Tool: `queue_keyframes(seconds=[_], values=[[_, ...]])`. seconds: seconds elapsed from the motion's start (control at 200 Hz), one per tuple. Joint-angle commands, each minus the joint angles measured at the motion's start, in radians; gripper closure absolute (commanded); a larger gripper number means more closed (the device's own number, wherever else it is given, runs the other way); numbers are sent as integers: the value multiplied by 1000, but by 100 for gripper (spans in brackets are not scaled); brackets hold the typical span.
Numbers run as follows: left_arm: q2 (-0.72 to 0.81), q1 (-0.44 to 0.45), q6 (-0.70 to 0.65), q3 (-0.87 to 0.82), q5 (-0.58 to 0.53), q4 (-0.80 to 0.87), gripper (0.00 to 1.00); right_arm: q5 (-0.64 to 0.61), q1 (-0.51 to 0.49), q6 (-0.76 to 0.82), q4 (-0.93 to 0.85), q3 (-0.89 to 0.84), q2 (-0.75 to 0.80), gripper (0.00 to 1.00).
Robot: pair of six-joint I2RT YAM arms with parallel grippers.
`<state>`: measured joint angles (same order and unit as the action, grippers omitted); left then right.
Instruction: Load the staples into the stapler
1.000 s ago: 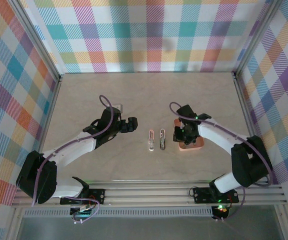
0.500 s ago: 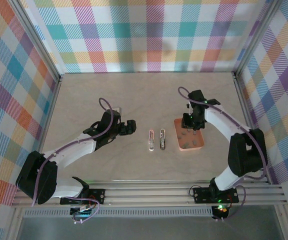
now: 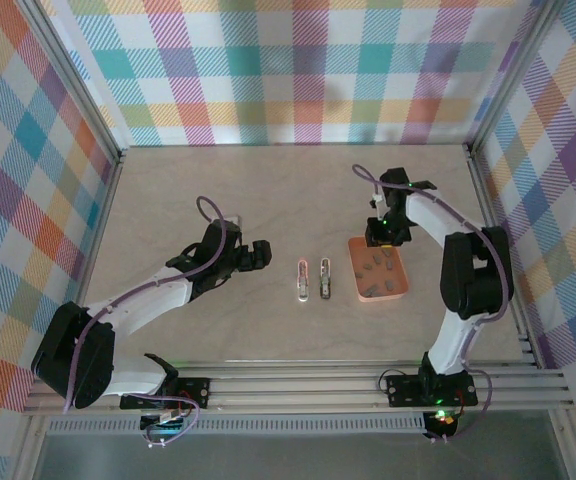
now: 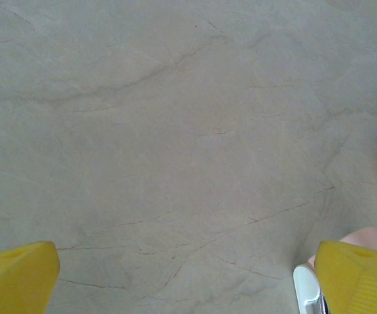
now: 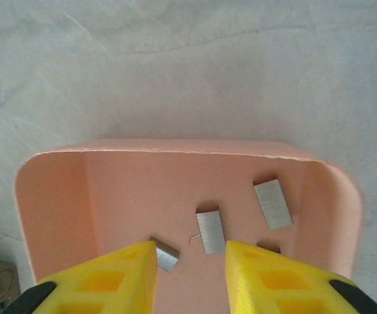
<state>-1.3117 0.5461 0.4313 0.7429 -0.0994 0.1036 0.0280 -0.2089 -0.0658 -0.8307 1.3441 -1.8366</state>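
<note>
- Currently your right hand (image 5: 190,252) has its yellow fingers (image 5: 116,275) a narrow gap apart, with nothing clamped between them.
- It hangs over one end of the salmon tray (image 5: 57,196). Seen from above, that is the tray's far end.
- Just past the fingertips, the staples (image 5: 209,230) lie loose on the tray floor. One is in line with the gap, one is tilted nearer the tray's right wall, and one is partly hidden by the left finger. A dark bit at the right fingertip may be a fourth; you cannot tell.
- The tray sits flat on the bench (image 3: 218,190), right of centre.
- Your left hand (image 4: 185,252) has its fingers spread wide and empty over bare bench.
- The stapler (image 3: 302,281) lies on the bench between the two hands, near the left hand and not touching it.
- A pink and white edge shows beside the left hand's right finger in the wrist view.
- A greyish oblong piece (image 3: 325,278) lies parallel and just beside the stapler, between it and the tray.
- No staple is in the stapler; loading is not yet done.
</note>
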Motion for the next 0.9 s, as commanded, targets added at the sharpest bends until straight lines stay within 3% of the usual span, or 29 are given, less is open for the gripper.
queue_keyframes(seconds=[0.0, 0.425, 0.895], values=[[-13, -8, 15, 32, -17, 6, 0, 2, -6, -25, -35, 15, -25, 68], [-51, -8, 10, 63, 2, 2, 0, -23, -13, -60, 54, -42, -75, 73], [-24, -7, 6, 46, -10, 10, 0, -66, -32, -64, 79, -61, -110, 73]])
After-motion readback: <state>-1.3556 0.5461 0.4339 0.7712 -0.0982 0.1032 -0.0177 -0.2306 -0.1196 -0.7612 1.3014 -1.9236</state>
